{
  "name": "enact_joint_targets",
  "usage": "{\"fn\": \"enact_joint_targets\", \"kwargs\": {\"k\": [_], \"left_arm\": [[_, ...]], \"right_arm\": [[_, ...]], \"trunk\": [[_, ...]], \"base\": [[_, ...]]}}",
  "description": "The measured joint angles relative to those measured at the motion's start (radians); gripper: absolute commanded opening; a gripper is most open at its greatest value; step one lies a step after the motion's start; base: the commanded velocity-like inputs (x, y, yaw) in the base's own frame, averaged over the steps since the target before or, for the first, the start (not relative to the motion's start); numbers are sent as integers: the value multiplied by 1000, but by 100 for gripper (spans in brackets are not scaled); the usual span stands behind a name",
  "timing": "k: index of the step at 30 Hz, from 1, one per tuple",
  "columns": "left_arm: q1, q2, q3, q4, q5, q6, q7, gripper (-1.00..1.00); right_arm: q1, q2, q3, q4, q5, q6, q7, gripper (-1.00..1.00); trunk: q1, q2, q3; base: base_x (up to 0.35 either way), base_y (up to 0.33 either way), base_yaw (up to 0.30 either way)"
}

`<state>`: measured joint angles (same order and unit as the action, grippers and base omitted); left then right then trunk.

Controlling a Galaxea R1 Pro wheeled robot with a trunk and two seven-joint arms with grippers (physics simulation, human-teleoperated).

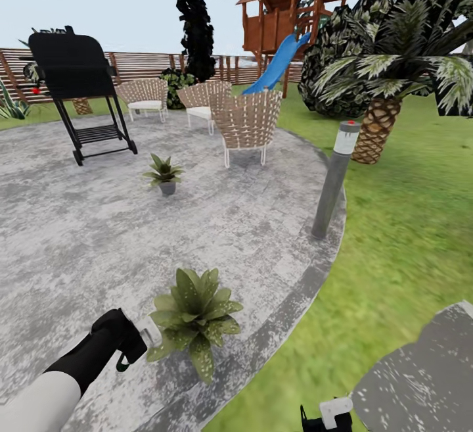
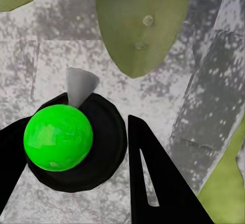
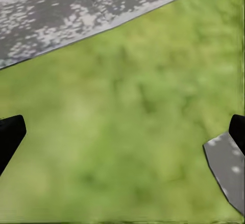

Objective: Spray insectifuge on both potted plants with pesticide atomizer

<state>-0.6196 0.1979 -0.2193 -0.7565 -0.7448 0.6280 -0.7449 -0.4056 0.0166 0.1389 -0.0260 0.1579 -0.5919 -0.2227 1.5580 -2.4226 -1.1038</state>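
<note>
Left hand point(image 1: 131, 340) clamped on pesticide atomizer point(image 2: 69, 132) | nozzle just beside near potted plant point(image 1: 194, 317) | right hand point(image 3: 122, 137) wide over lawn point(image 3: 132, 116)

Your left gripper point(image 1: 135, 340) sits right against the near potted plant point(image 1: 195, 317), whose leaves crowd its front. Bare patio point(image 1: 79, 235) lies open between it and the far potted plant point(image 1: 164, 173). To your right a lamp post point(image 1: 334, 179) stands at the patio edge, with open lawn point(image 1: 407, 235) under your right gripper point(image 3: 122, 142).
</note>
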Motion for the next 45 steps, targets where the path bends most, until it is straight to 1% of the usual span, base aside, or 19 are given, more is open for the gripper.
{"fn": "enact_joint_targets", "kwargs": {"k": [3,6,12,18,21,25,31,35,38,41,42,43,44,45], "left_arm": [[0,8,4,0,1,2,-1,-100],[0,10,6,-1,2,3,0,-100],[0,10,6,-1,3,5,1,-100],[0,9,4,-1,2,3,2,-100],[0,11,6,-1,2,3,2,-100],[0,11,6,0,1,4,2,-100],[0,9,6,0,3,7,2,-100],[0,7,6,-2,3,6,2,-100],[0,6,6,-2,3,6,2,-100],[0,1,8,-2,6,7,-1,-100],[0,0,8,-2,7,7,-5,-100],[-6,-3,3,-3,12,10,-41,-100],[-12,-5,-1,0,6,15,-100,-100],[-14,-4,-6,1,-3,14,-141,-100]], "right_arm": [[0,0,0,0,1,0,0,100],[0,0,0,0,1,0,0,100],[0,0,0,0,1,0,0,100],[0,0,0,0,0,0,0,100],[0,0,0,0,1,0,0,100],[0,0,0,0,1,0,0,100],[0,0,-1,0,1,0,0,100],[0,0,0,0,0,0,0,100],[0,0,0,0,0,0,-1,100],[0,0,-1,0,0,0,-1,100],[0,0,-1,0,1,0,-1,100],[0,0,-2,0,1,0,-1,100],[0,0,-2,0,1,0,-2,100],[0,0,-2,0,1,0,-2,100]], "trunk": [[0,0,0],[0,0,0],[0,0,0],[0,0,0],[0,0,0],[1,0,0],[0,0,0],[0,0,0],[0,0,0],[0,0,0],[0,0,0],[0,0,0],[0,0,0],[0,0,0]], "base": [[5,4,-115],[-5,0,-13],[-131,0,-12],[-13,0,-217],[-10,0,-74],[-283,0,-5],[-226,73,0],[-36,53,-41],[-4,7,-214],[-1,1,-112],[0,0,-20],[0,0,-8],[0,0,-4],[0,0,-2]]}}
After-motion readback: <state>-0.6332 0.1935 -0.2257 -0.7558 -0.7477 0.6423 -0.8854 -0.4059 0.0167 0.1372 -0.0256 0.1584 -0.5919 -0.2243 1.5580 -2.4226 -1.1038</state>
